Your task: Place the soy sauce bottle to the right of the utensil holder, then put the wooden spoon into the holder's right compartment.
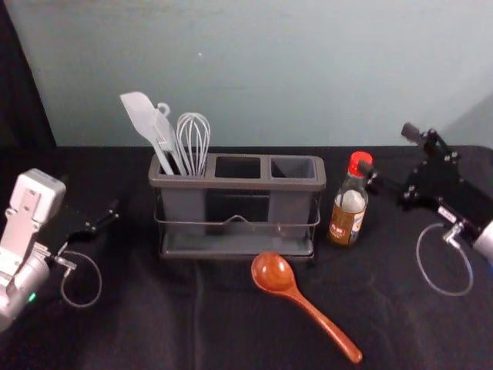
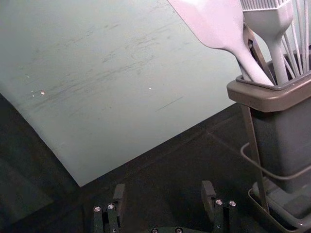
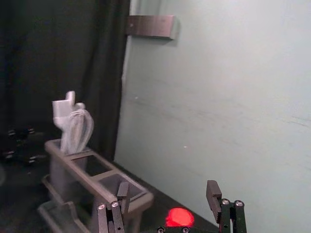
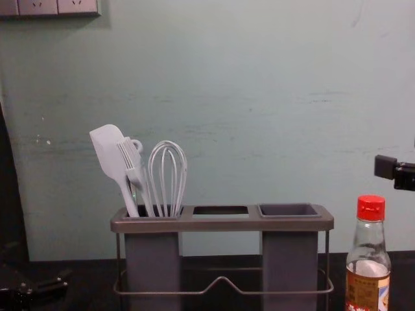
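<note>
Spoon (image 1: 274, 274) lies on black cloth (image 1: 146, 324), right gripper (image 1: 387, 150) near bottle (image 1: 347, 220), wall (image 1: 269, 69) behind

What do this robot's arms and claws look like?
The left arm has a pale, boxy housing and a small green light; the right arm is black and pale, with a white label. Each has a thin, looped cable. The left claw and right claw are black and two-fingered, with silvery screws.

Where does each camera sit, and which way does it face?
Head: on the head, facing forward and down at holder, bottle, spoon; left gripper, right gripper show.
Left wrist: on left arm, facing holder, wall; left gripper.
Right wrist: on right arm, facing holder, wall; right gripper.
Chest: lower, facing forward at holder, bottle; both grippers.
Head and chest share the bottle.
</note>
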`<action>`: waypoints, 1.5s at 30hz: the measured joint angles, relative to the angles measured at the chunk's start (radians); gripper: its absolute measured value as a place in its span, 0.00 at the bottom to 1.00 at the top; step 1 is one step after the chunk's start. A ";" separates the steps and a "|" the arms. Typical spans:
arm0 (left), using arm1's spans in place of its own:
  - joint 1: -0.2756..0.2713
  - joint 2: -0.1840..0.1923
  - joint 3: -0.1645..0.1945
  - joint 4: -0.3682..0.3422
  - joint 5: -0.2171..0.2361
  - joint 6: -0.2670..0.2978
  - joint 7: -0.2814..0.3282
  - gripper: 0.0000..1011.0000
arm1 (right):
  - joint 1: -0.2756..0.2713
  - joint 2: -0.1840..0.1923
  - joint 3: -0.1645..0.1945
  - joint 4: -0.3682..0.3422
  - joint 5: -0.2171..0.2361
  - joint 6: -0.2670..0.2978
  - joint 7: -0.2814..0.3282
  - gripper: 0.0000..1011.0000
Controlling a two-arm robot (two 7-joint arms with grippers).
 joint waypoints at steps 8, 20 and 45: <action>0.000 0.000 0.000 0.000 0.000 0.000 0.000 1.00 | -0.057 0.050 -0.028 -0.152 -0.045 0.146 -0.010 0.99; 0.000 0.000 0.000 0.000 0.000 0.000 0.000 1.00 | 0.082 0.077 -0.207 -0.252 -0.070 0.678 -0.002 0.99; 0.000 0.000 0.000 0.000 0.000 0.000 0.000 1.00 | 0.305 -0.071 -0.407 0.027 -0.105 0.895 0.036 0.99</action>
